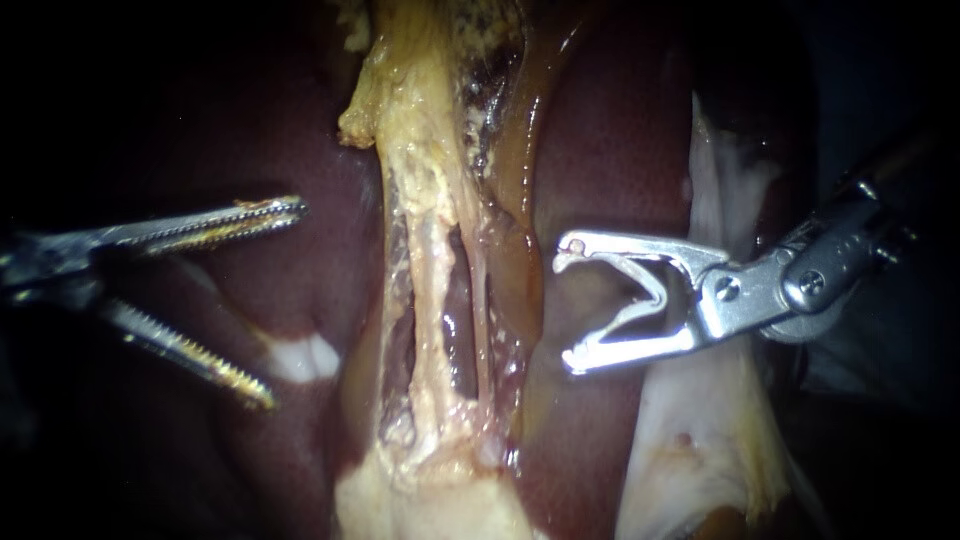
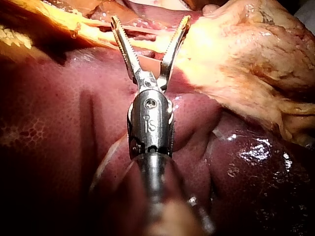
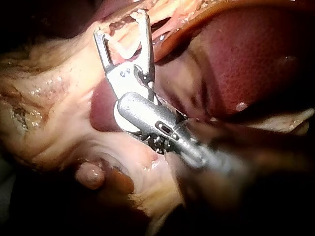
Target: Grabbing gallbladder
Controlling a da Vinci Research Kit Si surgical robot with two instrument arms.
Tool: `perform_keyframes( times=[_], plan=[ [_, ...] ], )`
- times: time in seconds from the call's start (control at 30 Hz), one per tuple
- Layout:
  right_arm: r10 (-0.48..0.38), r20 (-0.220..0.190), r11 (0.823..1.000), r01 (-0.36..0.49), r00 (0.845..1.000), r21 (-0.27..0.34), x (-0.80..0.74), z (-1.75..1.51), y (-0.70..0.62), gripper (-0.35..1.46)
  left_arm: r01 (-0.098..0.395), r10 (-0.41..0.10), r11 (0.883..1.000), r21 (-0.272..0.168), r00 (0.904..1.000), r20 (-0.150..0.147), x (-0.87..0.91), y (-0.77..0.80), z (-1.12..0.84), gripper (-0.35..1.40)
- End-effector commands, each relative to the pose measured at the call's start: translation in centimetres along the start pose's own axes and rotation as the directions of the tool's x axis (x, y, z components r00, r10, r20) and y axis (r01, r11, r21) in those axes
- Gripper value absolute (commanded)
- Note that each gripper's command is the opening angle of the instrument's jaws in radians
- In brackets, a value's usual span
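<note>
A yellowish band of tissue (image 1: 425, 200) runs down the middle of the dark red liver (image 1: 620, 130). It widens at the bottom into a pale yellow mass (image 1: 430, 500). Two thin tubes (image 1: 432, 290) run lengthwise inside the band. My left instrument (image 1: 284, 304) hangs left of the band over the liver, its toothed jaws wide open and empty. In its own view, my left instrument (image 2: 150, 19) has its open tips at the edge of the yellow tissue (image 2: 246, 54). My right instrument (image 1: 567, 303) stands just right of the band, its hooked jaws open and holding an open white clip. My right instrument (image 3: 120, 23) also shows open.
A pale whitish sheet of tissue (image 1: 700, 430) lies under and behind my right instrument's shaft. A small white patch (image 1: 300, 358) sits on the liver near my left instrument's lower jaw. Liver (image 2: 59, 123) fills the ground under my left instrument. A brown fluid-filled fold (image 1: 520, 150) borders the band.
</note>
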Motion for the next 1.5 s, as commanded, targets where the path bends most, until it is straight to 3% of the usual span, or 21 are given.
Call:
perform_keyframes(
  times=[0.03,0.17,0.3,0.43,0.6,0.83,1.0,1.03,1.13,1.2,1.23,1.27,1.3,1.37,1.5],
  plan=[
    [0.000,0.000,1.000,0.000,1.000,0.000,0.00,0.00,0.00,0.60,-0.006,0.006,1.000,-0.003,1.0000,0.000,0.00,0.00,0.00,1.01],
    [0.000,-0.002,1.000,0.000,1.000,0.003,0.00,0.00,-0.01,0.60,0.052,-0.052,0.998,-0.048,0.9986,-0.005,-0.03,0.08,0.02,1.01],
    [-0.001,-0.002,1.000,0.001,1.000,0.005,0.01,-0.01,-0.02,0.60,0.137,-0.139,0.977,-0.164,0.9903,-0.002,-0.12,0.29,0.07,0.99],
    [-0.001,-0.002,1.000,0.001,1.000,0.005,0.01,-0.02,-0.03,0.60,0.238,-0.241,0.933,-0.270,0.9702,0.021,-0.24,0.62,0.18,0.96],
    [-0.001,-0.003,1.000,0.001,1.000,0.006,0.00,-0.03,-0.03,0.60,0.324,-0.327,0.881,-0.346,0.9438,0.051,-0.31,0.92,0.30,0.89],
    [-0.001,-0.003,1.000,0.001,1.000,0.006,0.01,-0.03,-0.03,0.60,0.404,-0.400,0.839,-0.365,0.9122,0.090,-0.18,1.08,0.50,0.83],
    [-0.002,-0.003,1.000,0.002,1.000,0.007,0.02,-0.04,-0.05,0.60,0.442,-0.438,0.818,-0.368,0.8936,0.100,-0.11,1.07,0.60,0.71],
    [-0.002,-0.003,1.000,0.002,1.000,0.007,0.02,-0.04,-0.05,0.59,0.456,-0.454,0.810,-0.369,0.8858,0.098,-0.10,1.07,0.61,0.68],
    [-0.002,-0.003,1.000,0.002,1.000,0.008,0.02,-0.05,-0.05,0.59,0.472,-0.476,0.798,-0.375,0.8750,0.088,-0.05,1.07,0.61,0.51],
    [-0.002,-0.004,1.000,0.002,1.000,0.008,0.02,-0.05,-0.05,0.59,0.479,-0.487,0.792,-0.377,0.8695,0.081,-0.01,1.07,0.60,0.26],
    [-0.002,-0.004,1.000,0.002,1.000,0.008,0.02,-0.05,-0.05,0.59,0.483,-0.493,0.789,-0.379,0.8665,0.078,0.00,1.07,0.59,0.09],
    [-0.002,-0.004,1.000,0.002,1.000,0.008,0.03,-0.05,-0.05,0.59,0.486,-0.499,0.786,-0.380,0.8635,0.072,0.02,1.07,0.57,-0.26],
    [-0.002,-0.004,1.000,0.002,1.000,0.008,0.03,-0.05,-0.05,0.59,0.490,-0.505,0.784,-0.382,0.8604,0.069,0.03,1.07,0.56,-0.35],
    [-0.002,-0.004,1.000,0.002,1.000,0.008,0.03,-0.05,-0.05,0.59,0.509,-0.526,0.771,-0.383,0.8478,0.066,0.04,1.07,0.52,-0.35],
    [-0.001,-0.004,1.000,0.001,1.000,0.008,0.03,-0.05,-0.05,0.59,0.526,-0.549,0.756,-0.389,0.8336,0.060,0.04,1.06,0.49,-0.35]
  ],
)
